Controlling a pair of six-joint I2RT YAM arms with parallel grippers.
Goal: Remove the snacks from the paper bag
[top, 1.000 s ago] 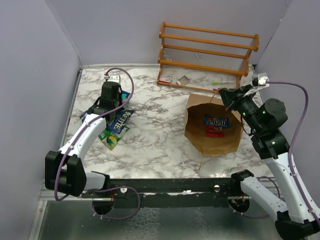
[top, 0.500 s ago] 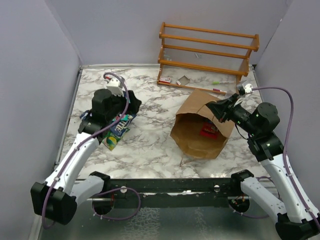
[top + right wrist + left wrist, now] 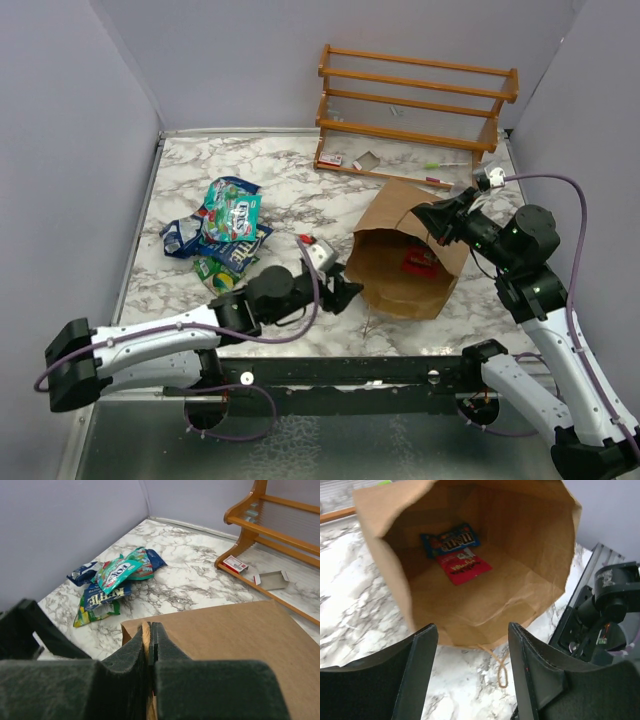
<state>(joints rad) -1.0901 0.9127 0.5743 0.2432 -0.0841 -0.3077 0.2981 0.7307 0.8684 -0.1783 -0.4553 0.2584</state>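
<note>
The paper bag point(image 3: 400, 285) is seen tipped on its side on the marble surface point(image 3: 300, 190), with its mouth turned toward the left arm. Its upper string handle is pinched by the right tool point(image 3: 150, 635), whose jaws are pressed flat together on the thin string. The left tool point(image 3: 342, 293) is held low just in front of the mouth, its fingers point(image 3: 420, 670) spread apart with nothing between them. Deep inside the bag two snacks are seen lying: a dark blue M&M's packet point(image 3: 451, 539) and, touching its lower edge, a red packet point(image 3: 463, 566) whose lettering cannot be read with certainty. A thin string handle point(image 3: 501, 669) is draped on the surface below the bag's rim. Well apart from the bag, near the left wall, other packets are piled: a teal packet point(image 3: 232, 210) on top, a dark blue packet with white lettering point(image 3: 240, 252) beneath it, and a green-yellow packet point(image 3: 212, 273) at the near edge. At the far side an orange wooden rack point(image 3: 415, 105) is placed, with a small red-white box point(image 3: 333, 160) and a grey scrap point(image 3: 366, 157) just behind its lowest rail.
</note>
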